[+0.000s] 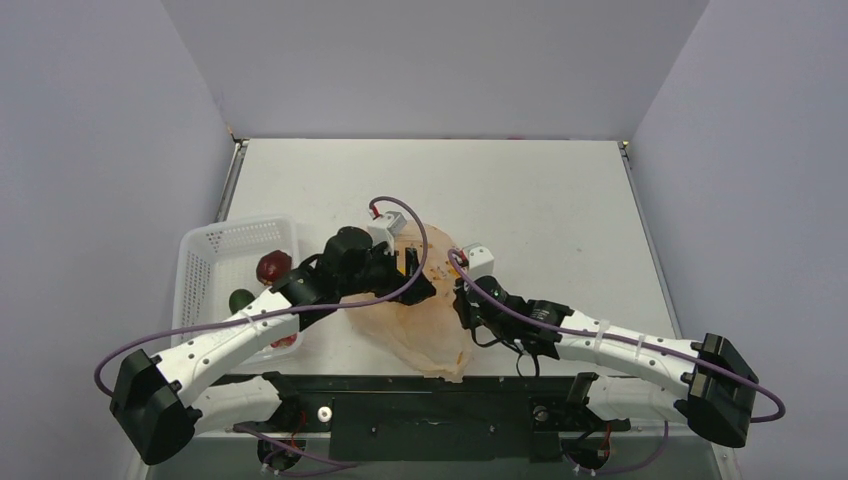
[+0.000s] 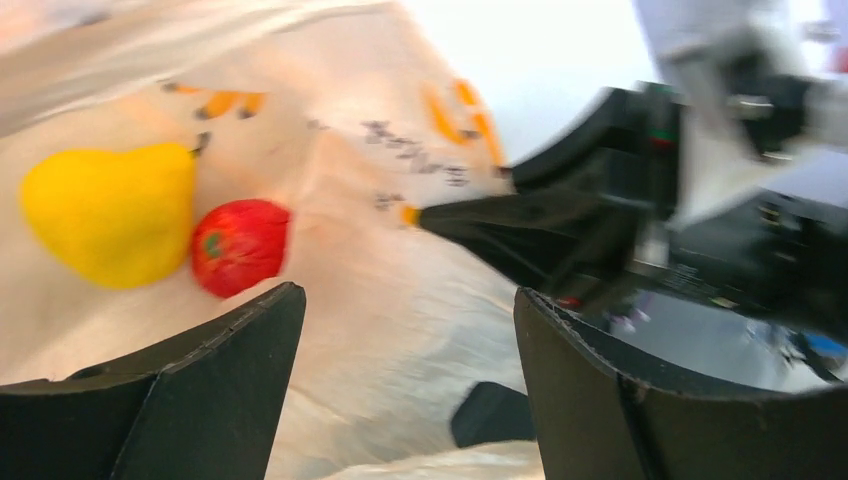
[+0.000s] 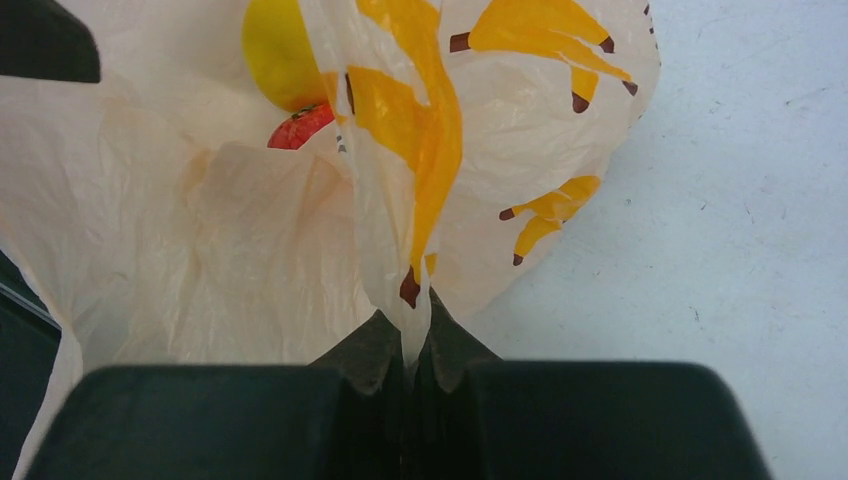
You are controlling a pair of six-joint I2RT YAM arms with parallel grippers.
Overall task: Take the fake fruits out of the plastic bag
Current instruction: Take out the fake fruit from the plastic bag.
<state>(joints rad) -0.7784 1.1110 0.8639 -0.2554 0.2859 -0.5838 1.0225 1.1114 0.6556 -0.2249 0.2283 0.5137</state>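
Note:
The peach plastic bag (image 1: 432,335) lies crumpled on the table between my two arms. My left gripper (image 1: 418,283) is open above its mouth, with nothing between the fingers (image 2: 200,390). Just beyond its left finger, on the bag's (image 2: 350,120) inner wall, lie a bright red fake fruit (image 2: 238,245) and a yellow pear-shaped one (image 2: 110,215). My right gripper (image 3: 408,335) is shut on a fold of the bag (image 3: 250,250), holding that edge up. Past this fold the red fruit (image 3: 300,127) and yellow fruit (image 3: 275,50) show.
A white mesh basket (image 1: 240,224) stands at the table's left edge, under my left arm. It holds a dark red round fruit (image 1: 272,266), a green one (image 1: 240,299) and something red (image 1: 285,341). Grey walls enclose the table.

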